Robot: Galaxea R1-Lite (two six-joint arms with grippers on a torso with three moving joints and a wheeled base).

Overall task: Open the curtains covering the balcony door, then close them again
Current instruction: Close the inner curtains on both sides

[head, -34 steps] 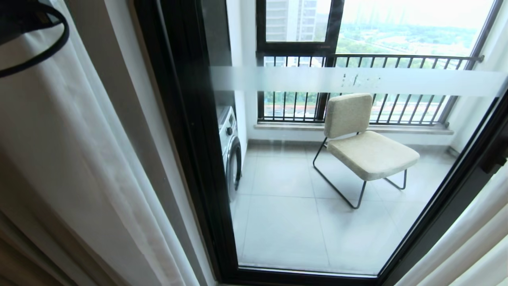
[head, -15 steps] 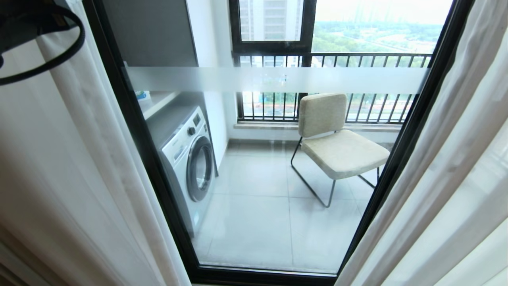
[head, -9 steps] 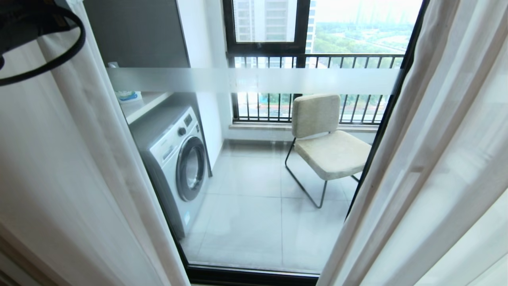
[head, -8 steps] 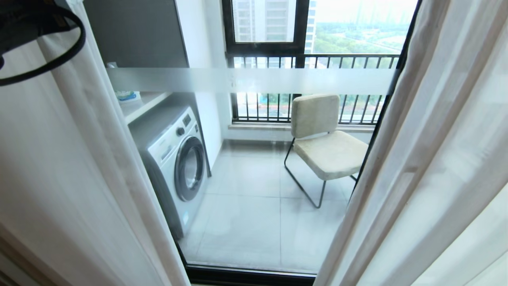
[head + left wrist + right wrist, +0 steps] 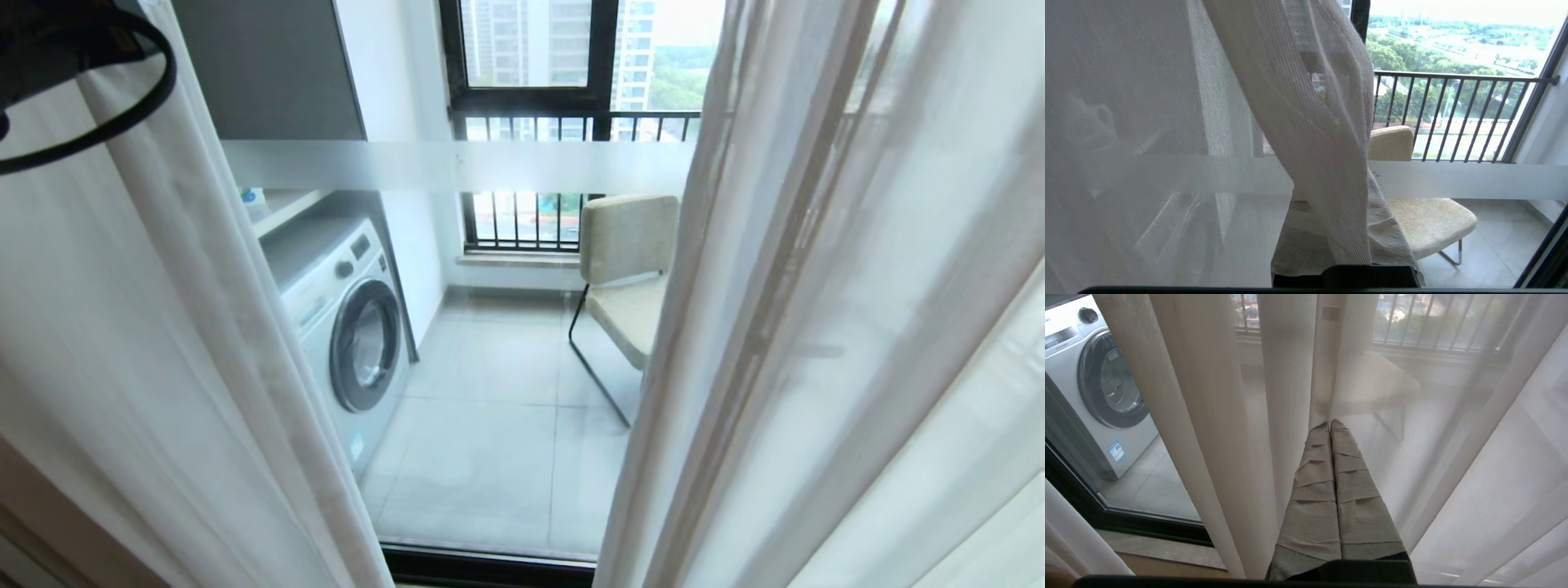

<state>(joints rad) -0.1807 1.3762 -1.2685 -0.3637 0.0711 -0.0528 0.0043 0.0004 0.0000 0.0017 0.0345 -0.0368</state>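
Pinch sheer curtains [image 5: 1327,171] firmly in clamped left gripper [image 5: 1347,261]; drag steadily across balcony door [image 5: 490,457]. Right gripper [image 5: 1331,426] pressed together, seemingly pinching a curtain fold.

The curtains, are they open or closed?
Partly open. A gap between the curtains shows the balcony door, a washing machine and part of a chair.

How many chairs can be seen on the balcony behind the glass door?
1. The chair stands on the balcony tiles, right of the washing machine. The sheer curtain covers its right part, so another chair behind the fabric cannot be excluded.
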